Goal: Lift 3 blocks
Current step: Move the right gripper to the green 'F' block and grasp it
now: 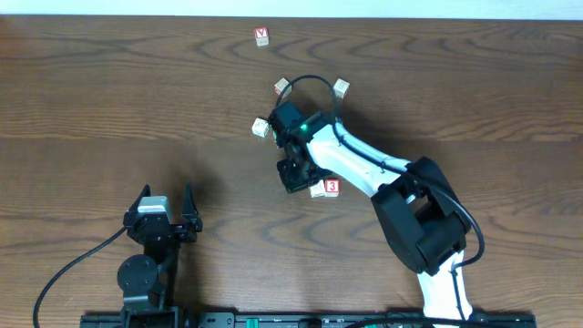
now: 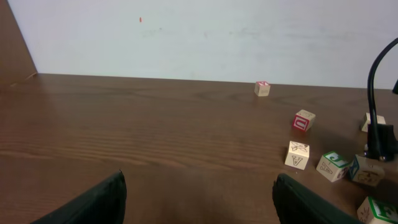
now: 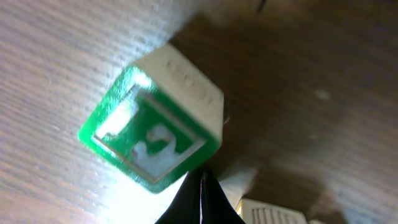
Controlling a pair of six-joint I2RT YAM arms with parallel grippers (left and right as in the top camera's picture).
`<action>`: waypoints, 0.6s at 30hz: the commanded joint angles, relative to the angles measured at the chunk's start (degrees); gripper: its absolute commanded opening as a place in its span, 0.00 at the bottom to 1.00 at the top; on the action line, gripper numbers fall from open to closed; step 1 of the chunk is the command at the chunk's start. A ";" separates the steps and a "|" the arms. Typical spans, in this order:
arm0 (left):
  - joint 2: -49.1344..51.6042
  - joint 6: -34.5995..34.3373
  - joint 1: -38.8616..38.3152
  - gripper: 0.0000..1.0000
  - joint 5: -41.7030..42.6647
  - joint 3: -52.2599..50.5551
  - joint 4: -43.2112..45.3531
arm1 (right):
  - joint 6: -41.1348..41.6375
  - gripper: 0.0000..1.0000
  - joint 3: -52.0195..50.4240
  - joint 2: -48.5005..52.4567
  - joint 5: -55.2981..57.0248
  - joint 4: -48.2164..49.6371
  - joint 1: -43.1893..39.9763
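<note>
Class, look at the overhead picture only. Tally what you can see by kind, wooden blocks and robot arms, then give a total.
Wooden blocks: 6
Robot arms: 2
Total: 8

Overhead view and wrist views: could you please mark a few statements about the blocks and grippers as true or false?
1. The left gripper is open and empty. True.
2. The right gripper clamps the green-faced block. False: its jaws are shut beside that block, not around it.
3. The red-faced "3" block lies on the table close to the right gripper. True.
4. The blocks are stacked in a tower. False: each one in view lies singly on the table.
</note>
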 commanded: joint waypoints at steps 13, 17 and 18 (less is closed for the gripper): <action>-0.11 -0.02 0.28 0.76 1.18 -0.68 -2.36 | 7.43 0.01 -0.37 0.28 10.54 -1.40 0.44; -0.11 -0.02 0.28 0.76 1.16 -0.68 -2.36 | 3.06 0.04 -0.37 0.28 7.04 2.49 0.76; -0.11 -0.02 0.28 0.76 1.18 -0.68 -2.36 | 3.17 0.08 -0.35 0.28 7.04 3.19 0.76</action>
